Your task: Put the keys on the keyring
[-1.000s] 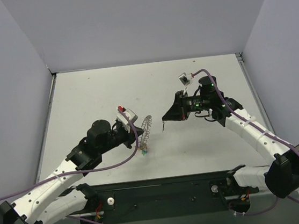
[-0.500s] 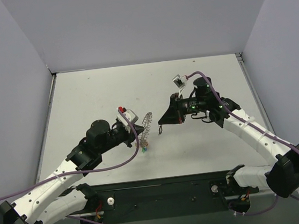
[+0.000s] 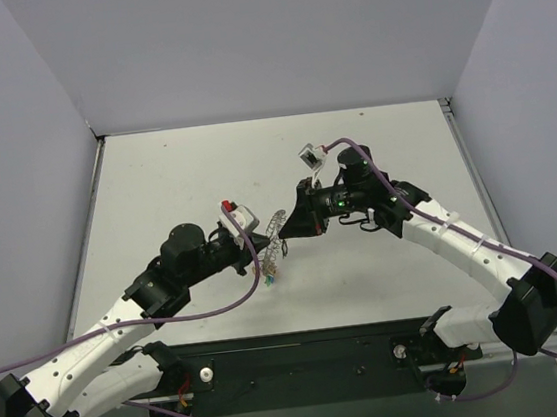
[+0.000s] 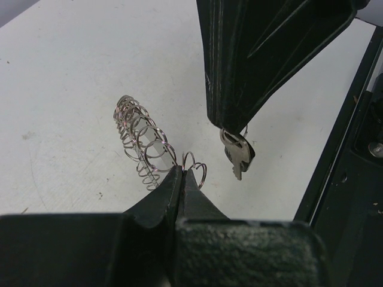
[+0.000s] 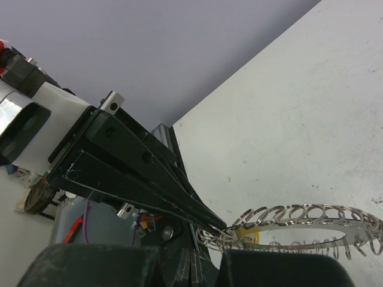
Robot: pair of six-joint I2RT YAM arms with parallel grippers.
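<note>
The right hand [image 3: 285, 234] has swung left to mid-frame, beside the left hand [image 3: 260, 256], clenched on the rim of the large, probably springy silvery coiled keyring [image 4: 141, 141]; the right pinches a tiny, likely slippery silver key [image 4: 237, 154] by its head.

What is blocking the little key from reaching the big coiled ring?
Nothing visible. The key hangs from the shut right gripper, just beside the keyring, which the left gripper pinches by its rim. In the left wrist view, only open air lies between key and ring.
</note>
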